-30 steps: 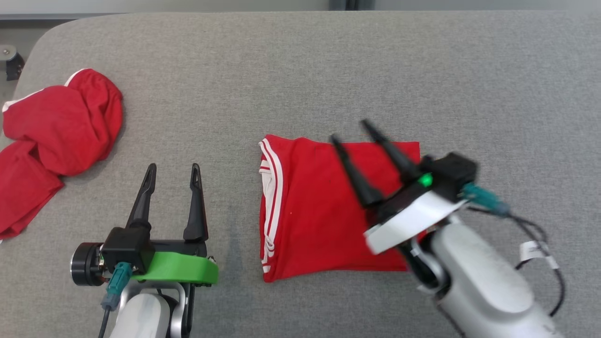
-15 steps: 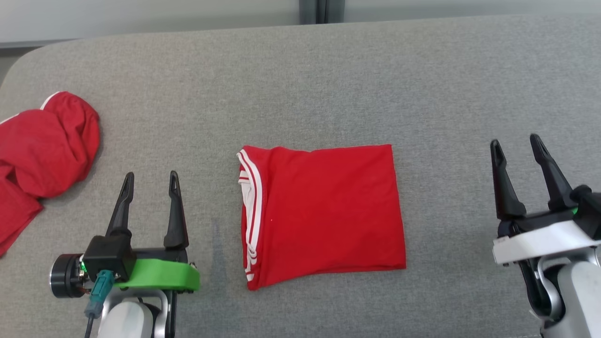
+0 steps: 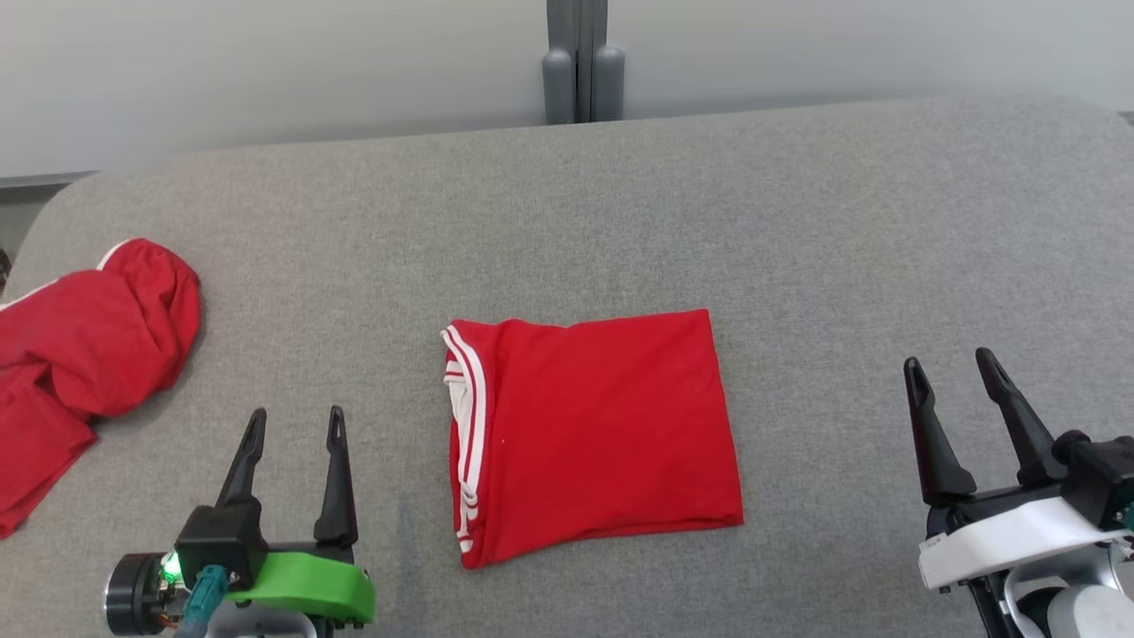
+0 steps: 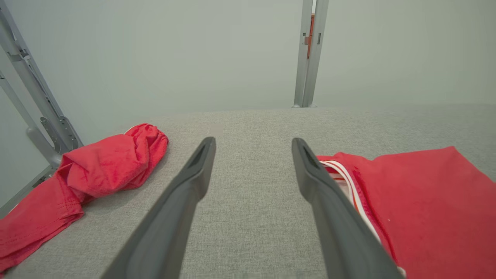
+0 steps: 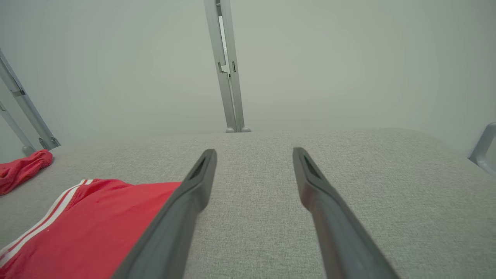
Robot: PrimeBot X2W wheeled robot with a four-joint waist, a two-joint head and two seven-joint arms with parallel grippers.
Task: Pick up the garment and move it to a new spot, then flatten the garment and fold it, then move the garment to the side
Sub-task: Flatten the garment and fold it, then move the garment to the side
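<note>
Seen from the robot's head camera: the folded red garment lies flat near the middle of the grey fabric-covered bench. It forms a tidy near-square, with white stripes running down the edge on the robot's left, where a sliver of white lining shows. It rests free of both arms.

The left end effector sits at the near edge of the bench to the garment's left. Its two dark fingers are spread apart and point away from the robot, with bare grey fabric between them and nothing in their grip. In the left wrist view the striped edge lies just beside the right-hand finger.

The right end effector is on the other side, well clear of the garment's plain right edge. Its fingers are likewise spread wide and empty, tilted slightly towards the robot's left. In the right wrist view the garment's corner lies at the lower left, partly behind one finger.

A second red garment, crumpled and edged with thin white trim, is heaped at the bench's far left edge, well apart from the folded one. Behind the bench a grey post stands against a pale wall. Slanted grey metal struts show beyond the crumpled heap in the left wrist view, and a pale curved rail sits past the bench's right end in the right wrist view.
</note>
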